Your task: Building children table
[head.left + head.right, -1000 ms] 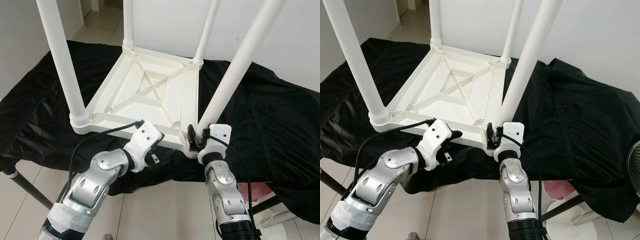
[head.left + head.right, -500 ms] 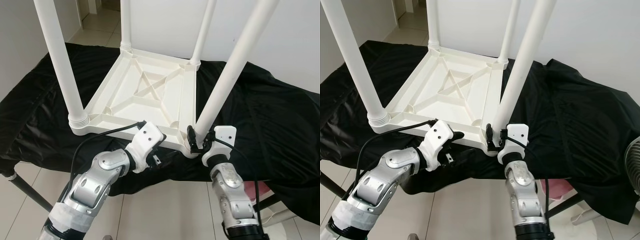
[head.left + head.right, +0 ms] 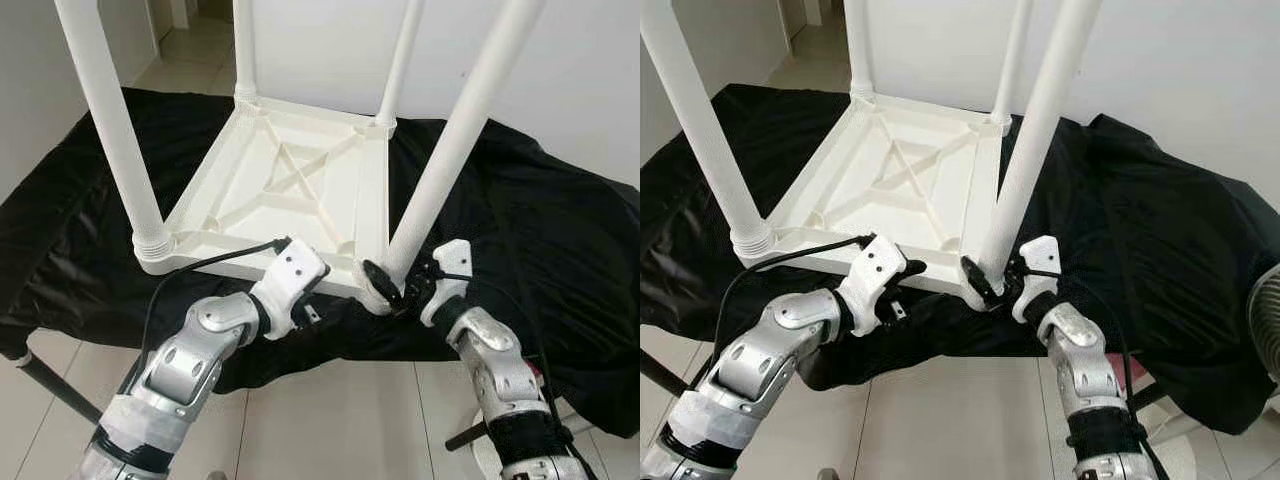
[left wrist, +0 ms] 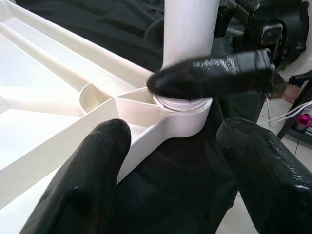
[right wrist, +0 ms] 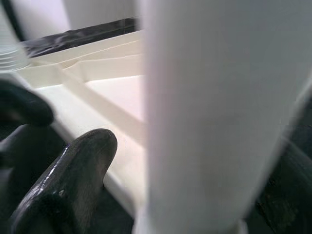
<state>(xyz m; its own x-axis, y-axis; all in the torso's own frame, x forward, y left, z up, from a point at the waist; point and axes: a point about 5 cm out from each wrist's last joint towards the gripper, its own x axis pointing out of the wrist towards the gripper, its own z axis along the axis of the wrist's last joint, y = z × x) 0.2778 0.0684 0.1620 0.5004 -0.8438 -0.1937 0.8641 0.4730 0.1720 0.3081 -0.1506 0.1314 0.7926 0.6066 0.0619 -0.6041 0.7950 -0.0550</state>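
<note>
Upturned white table (image 3: 300, 190) on the black-draped surface (image 3: 540, 230); right gripper (image 3: 400, 285) fingers open round the near-right leg (image 3: 450, 150), not gripping it; left gripper (image 3: 300, 275) fingers wide at the near edge; next, probably another twist.

Head views: bright, even daylight, soft shadows only, focus sharp across the frame. The glossy crumpled black cloth (image 3: 560, 230) shows pale sheen on its folds, strongest on the far side. The white plastic upside-down table top (image 3: 300, 190) is near clipping, though its ribs stay readable. Slight wide-angle bending at the edges, so the white tubular legs (image 3: 1040, 130) splay outward. Left wrist view: well lit, its glossy black fingers (image 4: 85, 180) soft and out of focus, specular streaks on them, the other arm's finger across the leg base motion-smeared. Right wrist view: blurred throughout, leg a featureless pale column.
</note>
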